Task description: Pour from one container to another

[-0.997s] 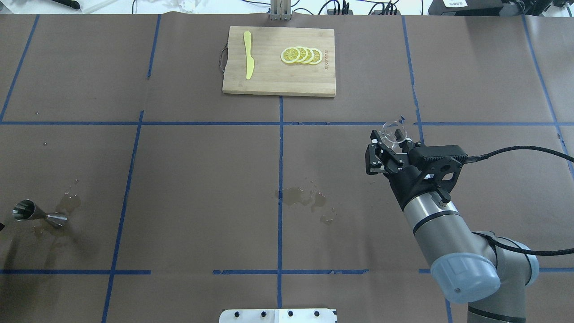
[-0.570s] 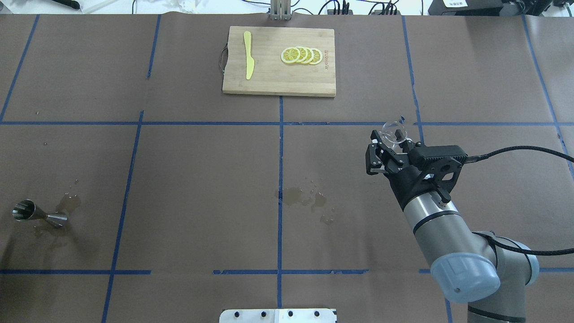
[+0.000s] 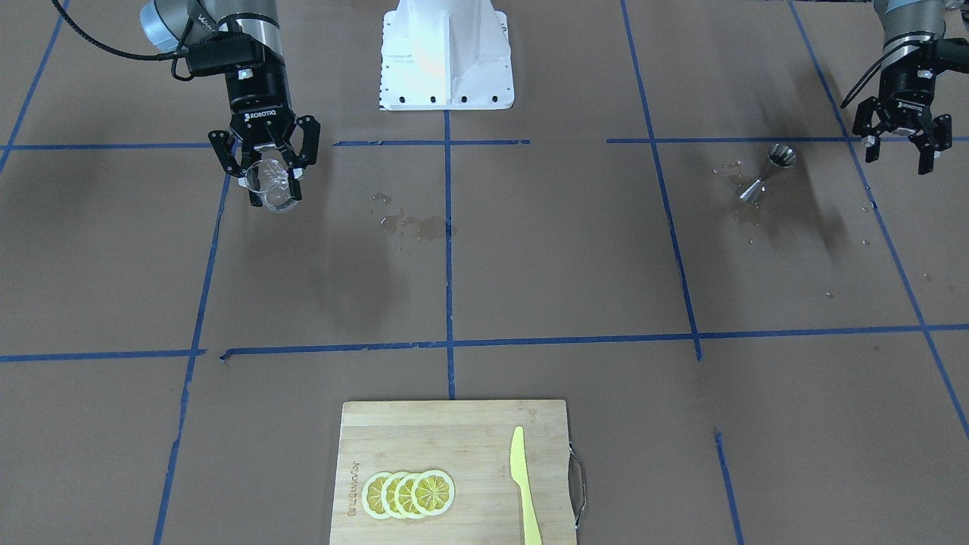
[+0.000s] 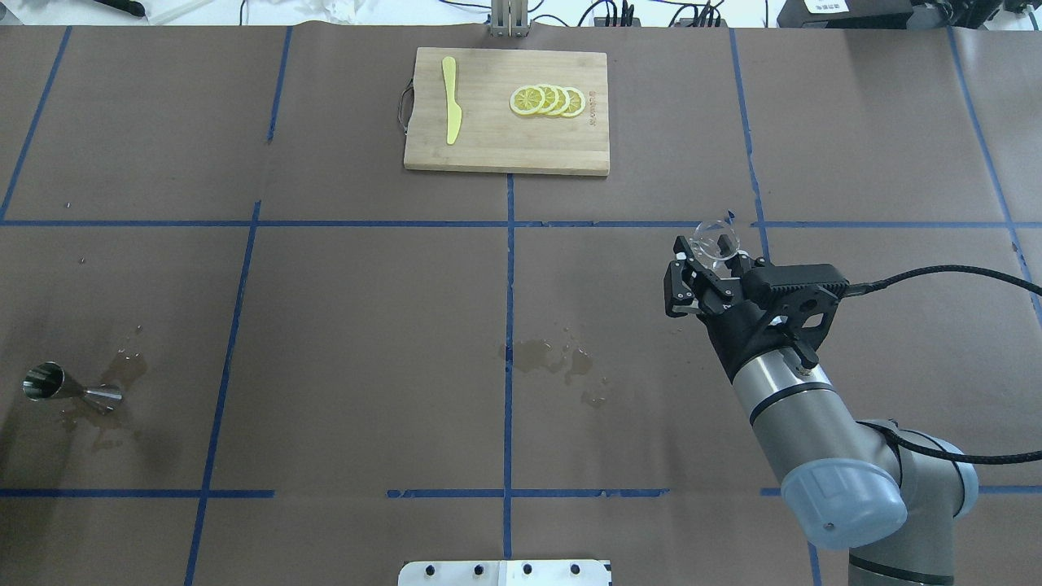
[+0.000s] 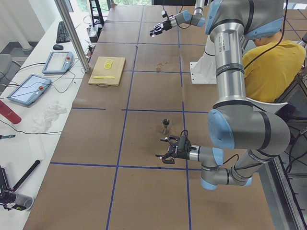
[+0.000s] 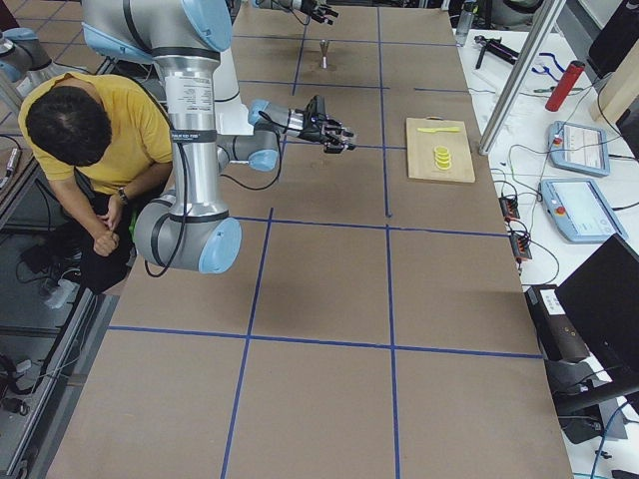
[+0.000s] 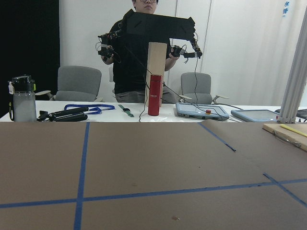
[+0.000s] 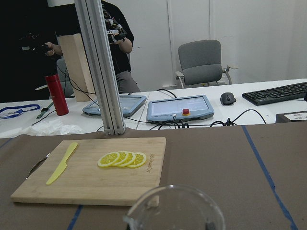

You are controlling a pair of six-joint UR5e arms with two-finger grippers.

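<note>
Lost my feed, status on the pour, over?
Right gripper shut on glass cup. Left gripper open, empty, beside jigger. Jigger upright, far from cup. Puddles on table between.

- The table (image 4: 366, 285) cover is brown, with blue tape lines making big squares.
- The wet spots (image 4: 545, 358) are a darker brown.
- The glass cup (image 3: 274, 195) is clear.
- The jigger (image 3: 780, 157) is shiny silver.
- The right gripper (image 3: 271, 182) and the left gripper (image 3: 898, 160) are black.
- The right arm (image 4: 781, 391) is silver with pale blue caps.
- The cutting board (image 4: 488, 138) is light tan wood.
- The knife (image 4: 450, 110) is yellow-green.
- The lemon slices (image 4: 547, 100) are yellow with pale rims.
</note>
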